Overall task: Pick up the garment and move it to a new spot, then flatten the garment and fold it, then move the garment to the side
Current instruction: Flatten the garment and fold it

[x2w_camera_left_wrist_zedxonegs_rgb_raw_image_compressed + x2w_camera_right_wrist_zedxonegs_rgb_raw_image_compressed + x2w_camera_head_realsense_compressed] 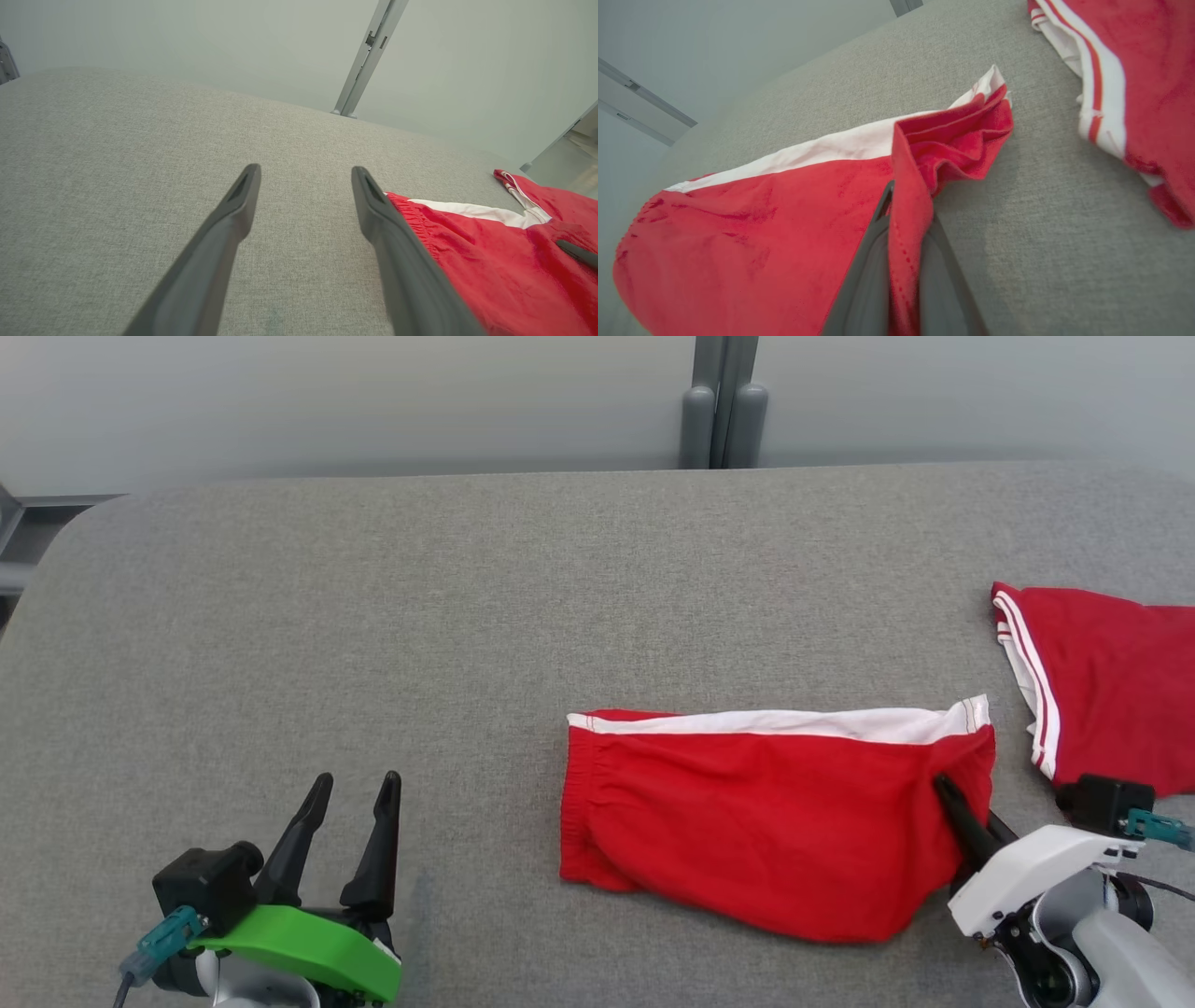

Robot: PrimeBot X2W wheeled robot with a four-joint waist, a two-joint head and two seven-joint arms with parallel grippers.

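Observation:
The garment [756, 821] is a pair of red shorts with a white side stripe, folded over and lying on the grey table right of centre. It also shows in the left wrist view, garment [495, 261], and in the right wrist view, garment [752, 238]. My right gripper [948, 795] is shut on the garment's right hem edge. In its wrist view the red hem runs pinched between the two dark fingers of the right gripper [903, 210]. My left gripper [359, 789] rests open at the lower left, well clear of the cloth. The left gripper [306, 173] holds nothing between its fingers.
A second red garment with white stripes [1102, 681] lies at the table's right edge, close behind my right wrist. The grey padded table [373, 616] stretches bare to the left and back. A grey post [724, 401] stands behind the far edge.

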